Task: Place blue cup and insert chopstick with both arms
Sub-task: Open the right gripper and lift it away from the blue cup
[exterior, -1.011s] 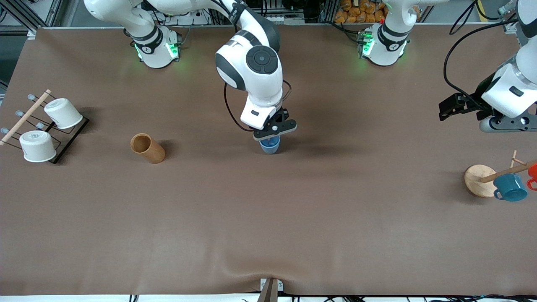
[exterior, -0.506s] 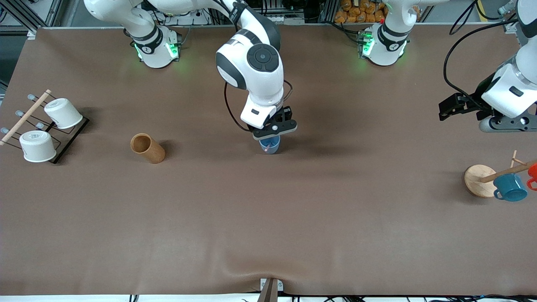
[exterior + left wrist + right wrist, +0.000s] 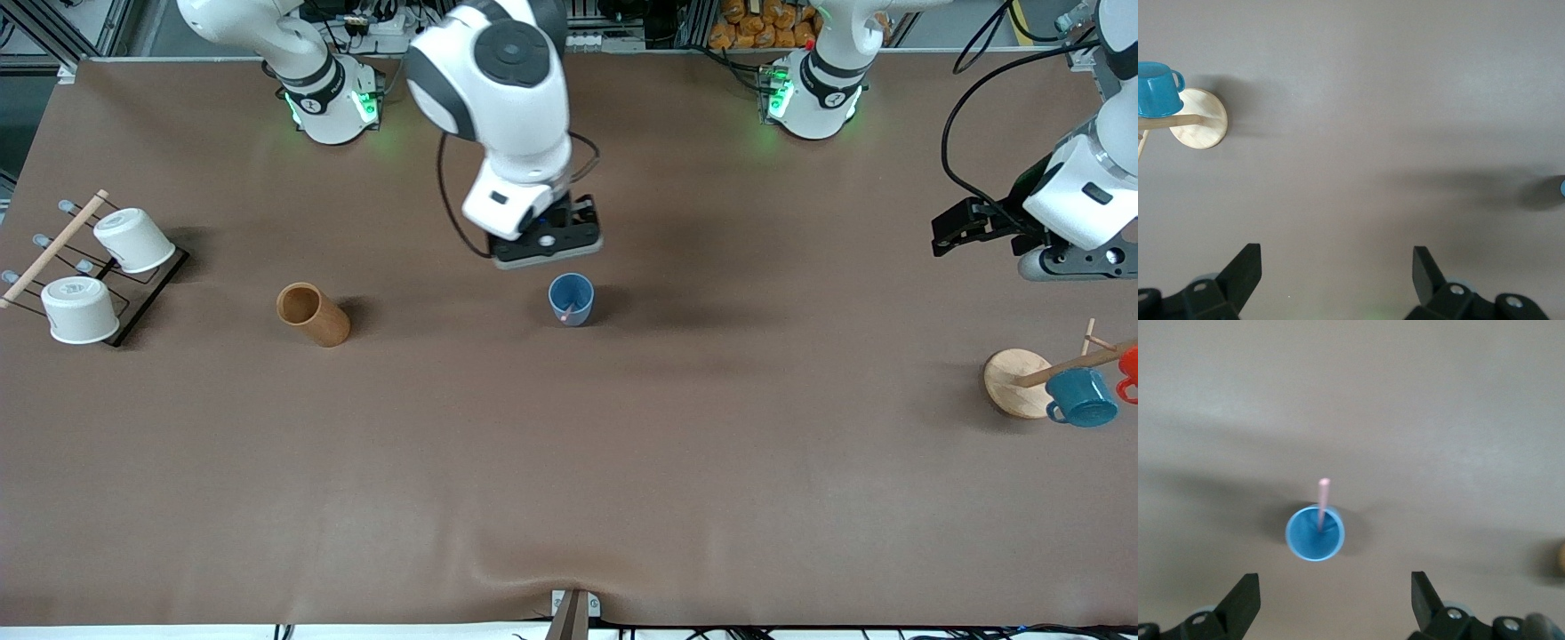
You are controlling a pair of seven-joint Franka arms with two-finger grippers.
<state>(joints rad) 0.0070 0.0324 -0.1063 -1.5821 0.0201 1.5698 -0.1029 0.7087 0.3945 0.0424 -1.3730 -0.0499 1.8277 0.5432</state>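
Both grippers gape empty; your right gripper [image 3: 545, 242] hangs high above the blue cup [image 3: 571, 299], chopstick [image 3: 1321, 503] upright inside; the left gripper [image 3: 1336, 270] waits.

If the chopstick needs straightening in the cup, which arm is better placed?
Right, probably. Its open hand hangs high above the cup, where the chopstick stands. The left hand, also open, waits above the table's end near the mug rack.

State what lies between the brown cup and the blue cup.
Nothing: the front view shows only bare table between the brown cup and the blue cup.
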